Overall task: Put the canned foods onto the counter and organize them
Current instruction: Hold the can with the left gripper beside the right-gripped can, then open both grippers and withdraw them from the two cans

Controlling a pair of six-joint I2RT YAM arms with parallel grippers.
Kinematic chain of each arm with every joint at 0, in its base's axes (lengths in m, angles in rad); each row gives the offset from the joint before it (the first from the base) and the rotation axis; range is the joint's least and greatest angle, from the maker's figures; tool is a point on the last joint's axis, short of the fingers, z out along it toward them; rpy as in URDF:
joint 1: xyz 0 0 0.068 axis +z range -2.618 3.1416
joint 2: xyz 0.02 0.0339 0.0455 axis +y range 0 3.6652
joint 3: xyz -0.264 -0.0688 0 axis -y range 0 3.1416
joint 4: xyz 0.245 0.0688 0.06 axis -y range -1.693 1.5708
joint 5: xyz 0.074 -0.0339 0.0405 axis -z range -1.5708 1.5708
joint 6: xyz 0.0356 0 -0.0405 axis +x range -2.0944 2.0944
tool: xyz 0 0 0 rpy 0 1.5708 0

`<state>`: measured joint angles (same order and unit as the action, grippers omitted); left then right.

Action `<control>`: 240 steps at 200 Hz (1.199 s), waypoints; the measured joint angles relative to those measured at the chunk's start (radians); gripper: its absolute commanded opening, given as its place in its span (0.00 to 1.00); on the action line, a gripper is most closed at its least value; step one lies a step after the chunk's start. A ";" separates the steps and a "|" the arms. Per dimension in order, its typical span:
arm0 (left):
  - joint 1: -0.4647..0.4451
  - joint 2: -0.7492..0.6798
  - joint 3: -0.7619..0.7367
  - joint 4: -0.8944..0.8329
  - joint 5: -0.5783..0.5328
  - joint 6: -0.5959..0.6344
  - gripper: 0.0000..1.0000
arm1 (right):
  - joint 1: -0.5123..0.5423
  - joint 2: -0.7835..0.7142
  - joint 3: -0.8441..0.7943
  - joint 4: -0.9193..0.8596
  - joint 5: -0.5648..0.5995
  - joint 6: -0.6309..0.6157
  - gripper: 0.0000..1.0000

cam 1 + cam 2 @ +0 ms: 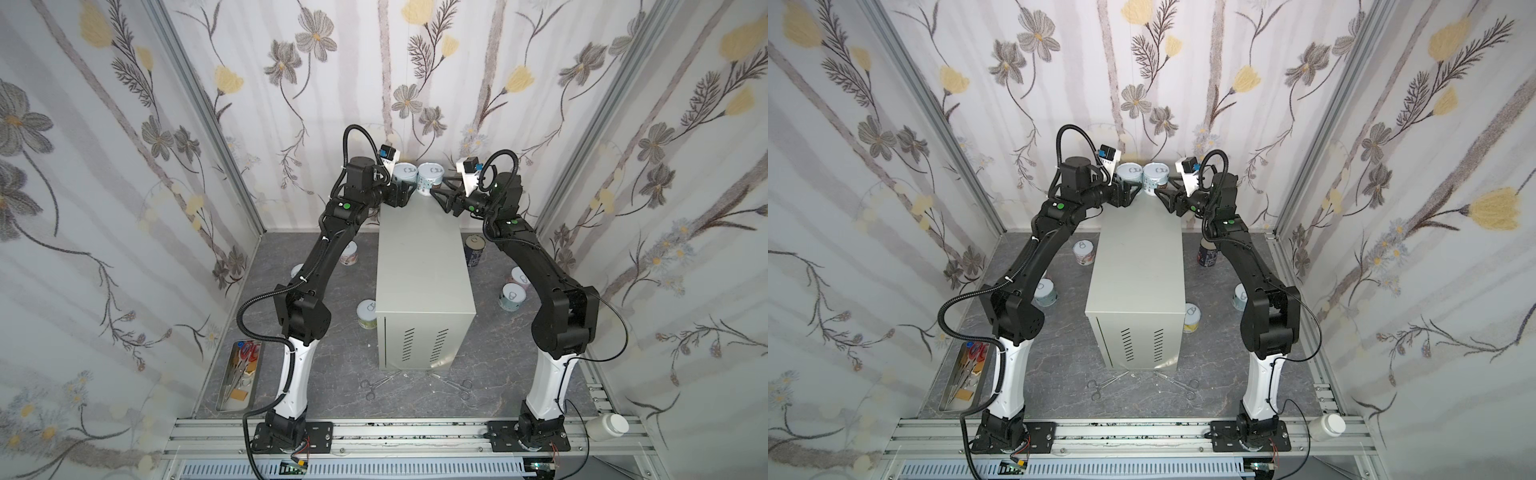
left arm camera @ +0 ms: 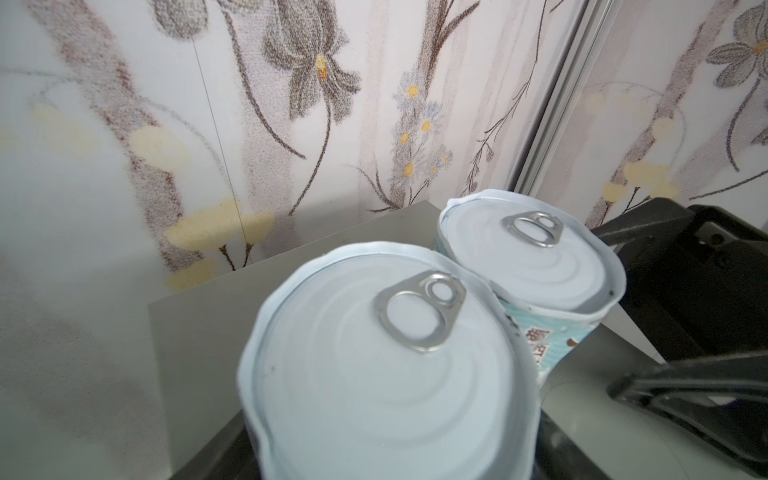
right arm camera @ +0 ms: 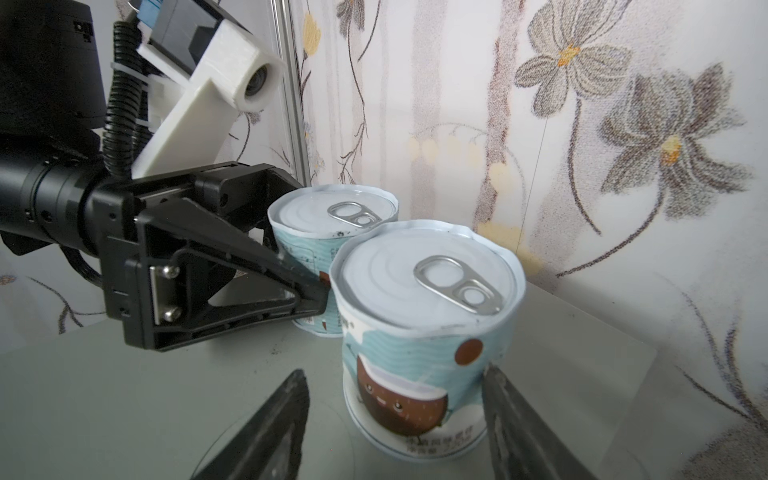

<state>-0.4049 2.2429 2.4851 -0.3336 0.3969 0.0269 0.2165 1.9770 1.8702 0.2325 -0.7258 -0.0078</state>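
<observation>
While both arms reach over the far end of the table [image 1: 419, 257], a tall grey metal box with vent slits on its near face, two teal cans stand upright on its top by the flowered back wall. In both top views they sit side by side, touching or nearly so, pull-tab lids up.

The left gripper [image 1: 411, 188] has its jaws on either side of the left can [image 1: 405, 171]. The left wrist view shows that can close under the camera, and the right wrist view shows one black finger [image 3: 291, 282] lying along its label. Whether the jaws press on it I cannot tell.

The right gripper [image 3: 395, 372] faces the right can [image 1: 431, 176] with its jaws spread as wide as the can. One fingertip meets the label's edge, and bare table top shows between the other fingertip and the can, so the jaws are open and not clamped.

More cans stand on the dark marbled floor [image 1: 332, 386]:
- a pink can [image 1: 348, 253] to the left of the table
- a pale can [image 1: 367, 313] just beside the table's left wall
- a dark-blue can [image 1: 473, 251] to the right of the table
- two pale cans [image 1: 512, 296] by the right arm
- a yellow can [image 1: 1191, 318] close to the table's right wall

A white bottle [image 1: 609, 428] stands on the rail at the near right.
</observation>
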 measured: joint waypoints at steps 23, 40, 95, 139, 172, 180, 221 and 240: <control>0.000 0.001 0.000 0.000 0.000 0.000 0.84 | 0.000 0.000 0.000 0.002 0.000 0.000 0.66; -0.001 0.001 0.000 0.000 0.000 0.000 0.84 | 0.000 0.001 0.000 0.003 0.002 0.003 0.65; -0.001 0.002 0.000 0.001 -0.001 0.000 0.84 | -0.002 0.005 0.000 0.013 0.003 0.007 0.62; -0.001 0.007 0.000 0.005 -0.001 0.000 0.84 | -0.002 0.005 0.000 0.013 0.006 0.006 0.59; -0.001 0.008 0.000 0.006 0.000 0.000 0.84 | -0.002 0.005 0.000 0.011 0.007 0.006 0.60; -0.001 0.008 0.000 0.006 0.000 0.000 0.84 | -0.003 0.003 0.000 0.010 0.007 0.006 0.60; -0.001 0.008 0.000 0.006 0.000 0.000 0.84 | -0.028 -0.017 -0.030 0.017 0.001 0.027 0.62; -0.001 0.008 0.000 0.006 0.009 0.006 0.85 | -0.039 -0.017 -0.032 0.018 0.003 0.045 0.62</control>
<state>-0.4057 2.2513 2.4851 -0.3275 0.4061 0.0330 0.1776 1.9598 1.8385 0.2508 -0.7231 0.0372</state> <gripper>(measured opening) 0.842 0.620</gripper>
